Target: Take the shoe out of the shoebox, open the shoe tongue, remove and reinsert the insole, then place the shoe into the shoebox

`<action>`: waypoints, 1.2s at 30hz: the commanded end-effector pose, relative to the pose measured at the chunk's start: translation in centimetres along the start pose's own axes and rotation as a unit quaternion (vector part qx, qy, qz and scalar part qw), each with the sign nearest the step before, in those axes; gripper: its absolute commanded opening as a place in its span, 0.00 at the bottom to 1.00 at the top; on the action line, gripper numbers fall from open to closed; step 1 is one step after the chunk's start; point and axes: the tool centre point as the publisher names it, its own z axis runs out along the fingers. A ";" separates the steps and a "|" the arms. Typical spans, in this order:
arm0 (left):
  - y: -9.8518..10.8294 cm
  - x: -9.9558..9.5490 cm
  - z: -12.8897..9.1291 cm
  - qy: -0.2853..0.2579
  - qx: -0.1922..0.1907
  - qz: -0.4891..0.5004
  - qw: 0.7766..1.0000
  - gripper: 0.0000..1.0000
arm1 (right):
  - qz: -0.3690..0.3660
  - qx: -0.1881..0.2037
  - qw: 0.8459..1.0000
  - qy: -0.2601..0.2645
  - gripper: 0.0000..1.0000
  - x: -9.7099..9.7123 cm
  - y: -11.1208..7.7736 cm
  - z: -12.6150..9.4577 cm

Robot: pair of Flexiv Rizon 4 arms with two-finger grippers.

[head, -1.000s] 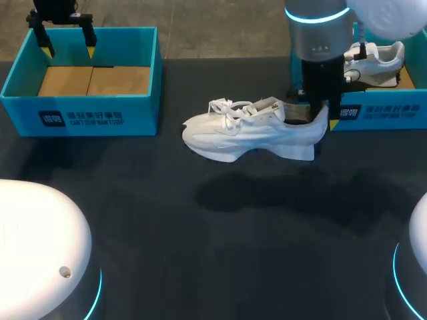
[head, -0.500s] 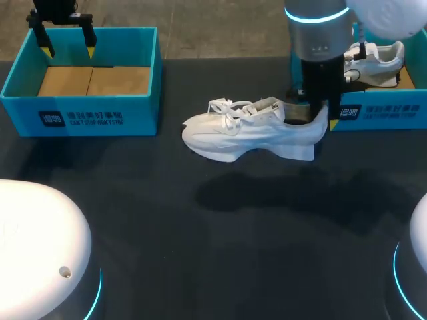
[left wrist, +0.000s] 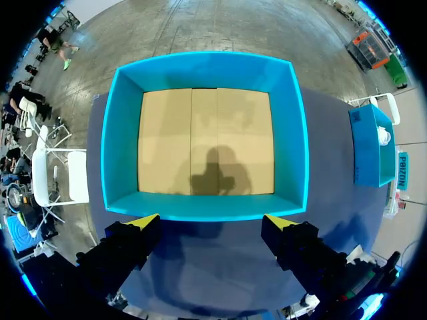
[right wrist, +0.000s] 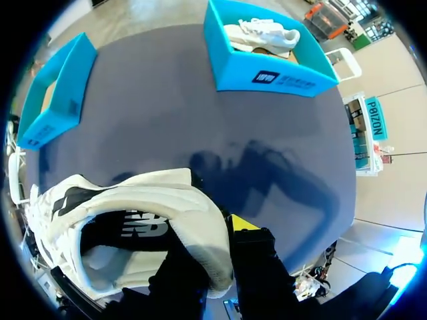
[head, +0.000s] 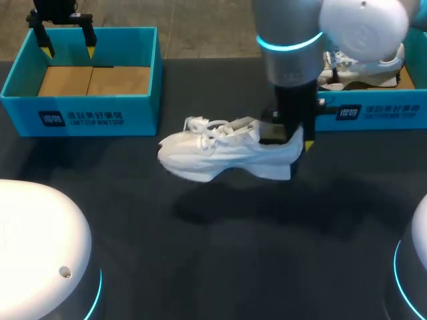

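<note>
Head view: the white shoe [head: 223,150] hangs sole-down over the middle of the worktop [head: 233,267], toe toward the left shoebox [head: 80,110]; the shadow lying apart beneath it suggests it is held clear of the surface. The right end effector [head: 293,137] is clamped on the heel collar [right wrist: 200,220], one finger inside the shoe and one against the outer heel, as the right wrist view confirms. The shoe is judged light, with a soft, yielding upper and a stiffer moulded sole. A pinch at the firm heel rim should therefore hold, though the long toe end may sag or swing from so rearward a grip. The laces [head: 208,127] and tongue look limp and are best gripped near their free edges. The left shoebox holds nothing but its cardboard floor, and the left end effector [head: 68,48] hovers above its near side with fingers spread and empty. The right shoebox [head: 387,113] contains a second white shoe [head: 380,70].
</note>
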 end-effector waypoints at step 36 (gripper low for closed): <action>0.0 0.0 0.0 0.000 0.000 0.000 1.000 1.00 | 0.000 -0.022 0.999 -0.023 0.00 6.5 -2.9 12.7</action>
